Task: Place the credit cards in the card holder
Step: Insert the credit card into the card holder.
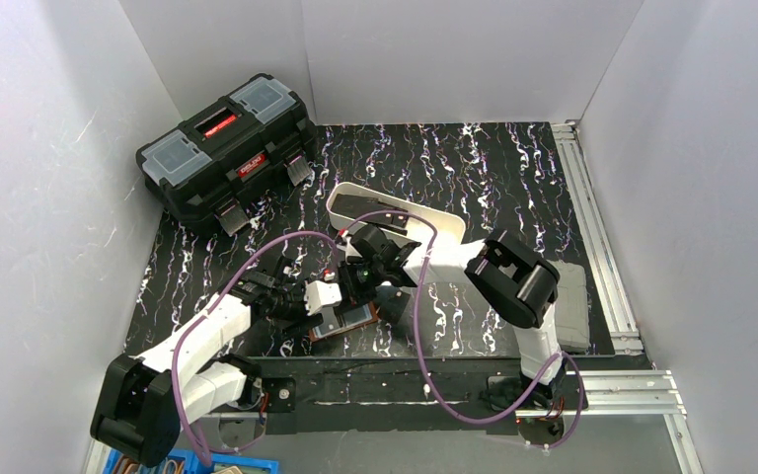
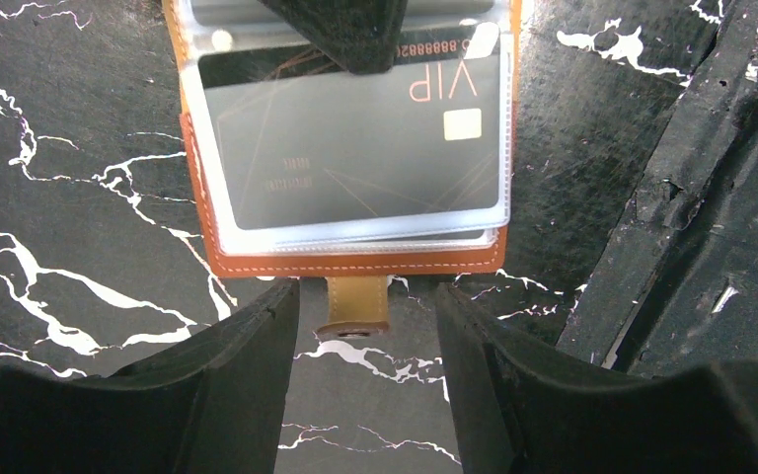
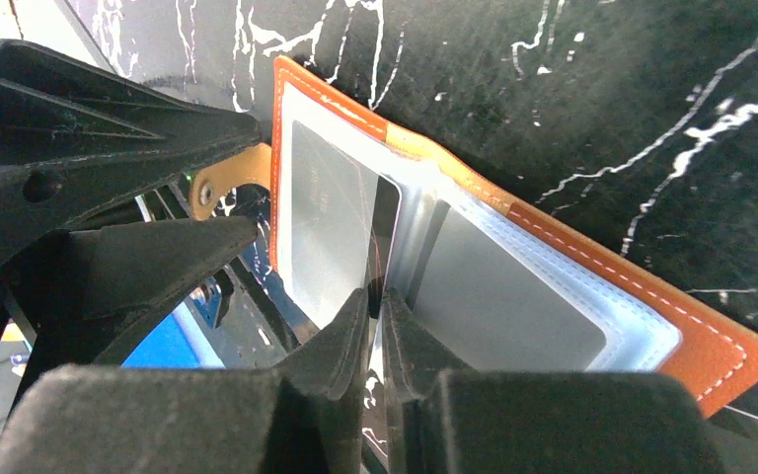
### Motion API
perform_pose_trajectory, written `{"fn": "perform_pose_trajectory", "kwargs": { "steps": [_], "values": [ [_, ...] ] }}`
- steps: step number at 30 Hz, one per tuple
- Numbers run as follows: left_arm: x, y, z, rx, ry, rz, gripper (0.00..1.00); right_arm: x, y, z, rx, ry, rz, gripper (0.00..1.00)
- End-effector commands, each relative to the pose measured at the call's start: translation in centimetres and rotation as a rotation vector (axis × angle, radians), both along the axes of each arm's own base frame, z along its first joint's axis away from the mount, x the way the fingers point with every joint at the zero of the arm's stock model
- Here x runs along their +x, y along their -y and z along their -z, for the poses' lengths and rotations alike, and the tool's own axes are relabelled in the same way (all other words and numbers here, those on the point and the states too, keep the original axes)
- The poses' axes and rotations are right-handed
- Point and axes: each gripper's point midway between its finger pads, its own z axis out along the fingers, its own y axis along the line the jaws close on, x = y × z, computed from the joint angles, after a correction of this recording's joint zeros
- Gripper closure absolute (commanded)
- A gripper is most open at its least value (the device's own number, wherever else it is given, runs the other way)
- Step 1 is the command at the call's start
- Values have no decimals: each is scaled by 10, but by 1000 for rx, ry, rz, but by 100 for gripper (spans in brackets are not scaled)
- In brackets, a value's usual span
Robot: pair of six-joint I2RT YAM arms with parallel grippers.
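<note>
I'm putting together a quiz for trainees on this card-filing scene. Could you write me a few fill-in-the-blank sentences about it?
The sleeved grey card in the open brown leather card holder reads ____.
The right hand grips a thin dark credit card; the left hand, open near the snap tab, holds ____.
The black plastic toolbox sits at the black marbled table's rear ____ corner.
Missing words: VIP; nothing; left.

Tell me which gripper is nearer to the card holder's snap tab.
Left. The left gripper sits open with the snap tab just between its fingertips, untouched. The right gripper is farther, over the middle of the card holder, pinching a credit card.
</note>
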Motion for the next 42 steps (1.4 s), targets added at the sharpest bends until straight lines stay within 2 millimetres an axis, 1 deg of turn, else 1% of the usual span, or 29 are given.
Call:
{"fn": "perform_pose_trajectory", "kwargs": {
  "steps": [1,4,6,7,11,12,13,14,15,18,20,24,27,30,31,33,34,37,38,42],
  "values": [
    [1,6,-6,-25,3,7,48,-3,-14,-10,13,38,-31,85],
    [1,6,-5,-27,3,9,48,-7,-24,-17,18,68,-53,84],
    [1,7,-5,-31,3,9,48,-12,-24,-17,0,68,-66,83],
    [1,7,-4,-33,2,9,48,-13,-25,-18,2,74,-70,82],
    [0,7,-3,-34,-2,7,48,-14,-21,-17,-6,73,-59,68],
    [0,7,-3,-32,-2,6,48,-11,-18,-16,-13,73,-45,60],
    [0,6,-3,-30,-1,7,48,-8,-15,-16,-9,65,-31,23],
    [-1,5,-3,-26,-3,6,48,-5,-10,-15,-7,49,-16,4],
    [-1,5,-5,-23,-5,2,49,1,-7,-17,11,42,7,2],
    [0,2,-13,-11,-3,-11,49,13,6,-26,44,60,49,2],
    [1,2,-22,-8,-2,-23,49,17,11,-36,51,94,53,1],
    [3,3,-45,-18,-9,-69,50,19,17,-53,67,127,47,2],
    [3,3,-63,-32,-5,-96,50,18,23,-57,72,135,51,2],
    [1,6,-73,-58,-9,-115,50,20,29,-61,73,153,54,2],
    [-1,7,-74,-66,-20,-121,50,25,32,-63,65,170,66,2],
    [-5,10,-74,-78,-45,-107,50,31,43,-60,28,178,76,2],
    [-6,12,-72,-87,-52,-92,48,35,49,-57,12,177,83,2],
    [-14,23,-67,-152,-28,40,37,47,67,-50,-8,153,114,2],
    [-16,26,-64,-167,1,118,34,50,73,-48,-13,162,127,2],
    [-20,37,-52,-201,16,321,22,57,89,-56,-22,215,155,2]
  ]
}}
